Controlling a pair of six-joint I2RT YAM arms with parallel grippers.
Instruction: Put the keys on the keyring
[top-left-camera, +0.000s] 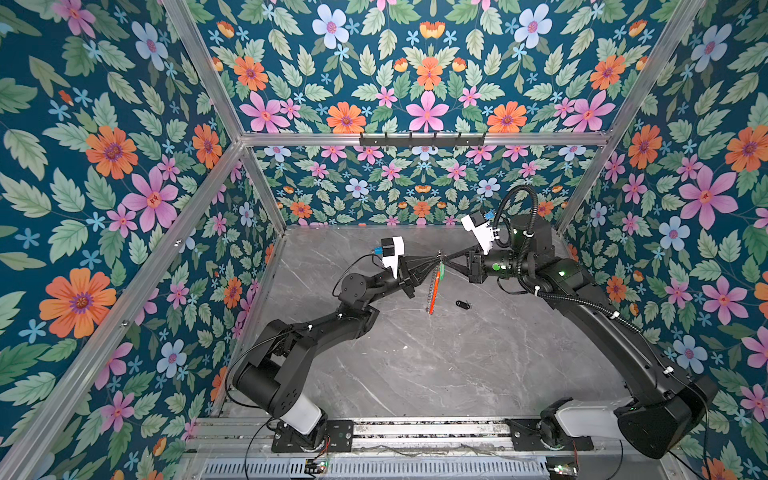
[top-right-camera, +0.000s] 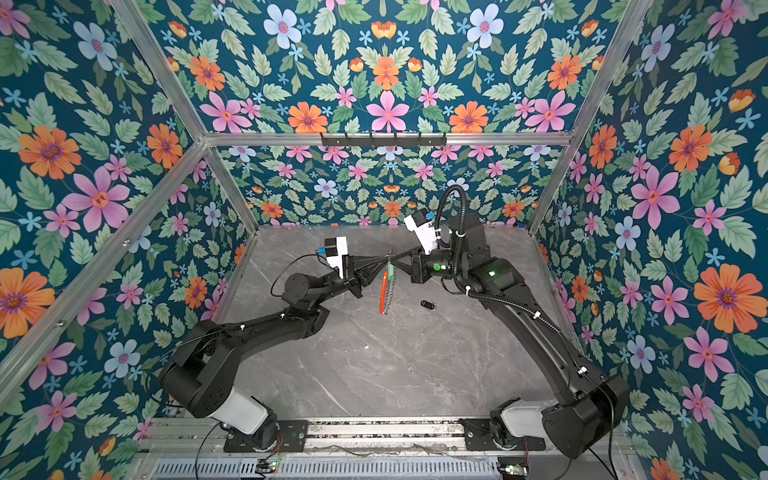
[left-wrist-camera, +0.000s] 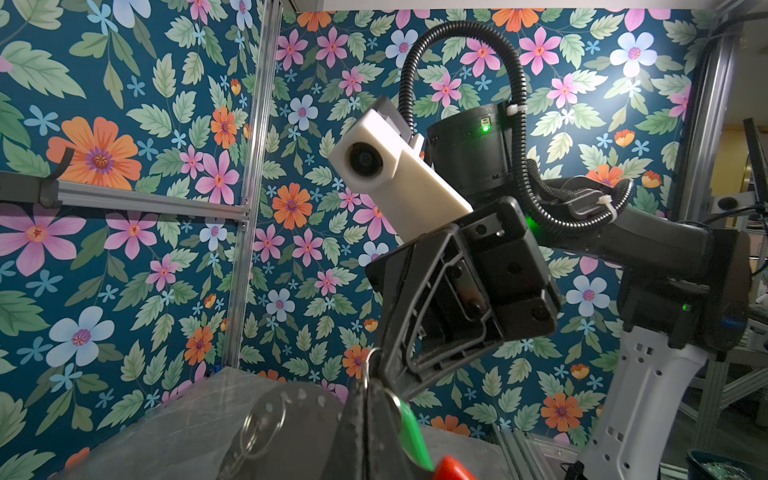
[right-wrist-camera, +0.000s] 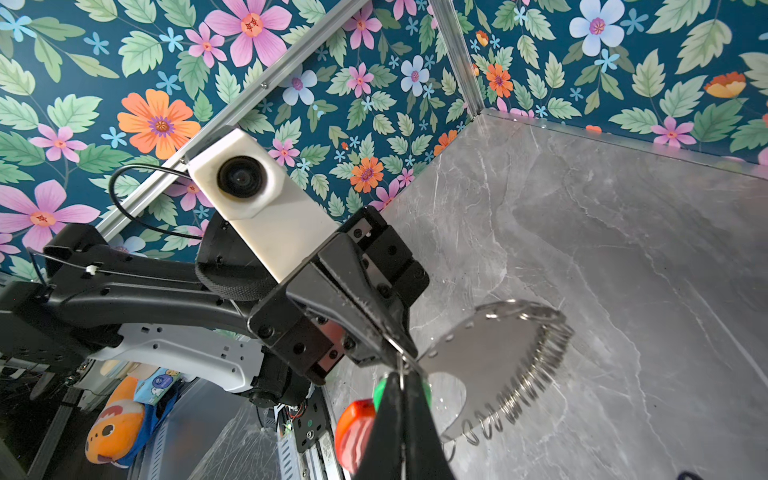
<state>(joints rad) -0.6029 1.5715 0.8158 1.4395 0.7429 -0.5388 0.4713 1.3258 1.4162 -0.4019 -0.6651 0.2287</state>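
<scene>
Marble-grey tabletop (top-left-camera: 415, 365) comes first from my side, and on it lies the black-fob key (top-left-camera: 462, 304), alone and not yet on any ring. Just behind it hangs the keyring (top-left-camera: 433, 293), in the air and edge-on in both top views, showing its red-orange arc. The right wrist camera shows me its flat grey plate and the fringe of small split rings. At its upper end is the green-tagged key (top-left-camera: 443, 270), touching the hoop or very close to it; I cannot tell if it is already threaded.

Above that, the two tools meet tip to tip. The left gripper (right-wrist-camera: 397, 347) is clenched on a thin wire ring at the top of the keyring, so I judge it carries the hoop. The right gripper (left-wrist-camera: 374, 365) is clenched too, on thin wire with the green tag just below. I judge it holds that key by its ring.

My worry is that such thin wire can slide out of the pads if either arm pulls sideways. Then the hoop drops on the marble, perhaps onto the black-fob key. The hoop also hangs free, so a quick move would swing the target ring away. Both tips hide the joint, so I cannot check the threading well.
</scene>
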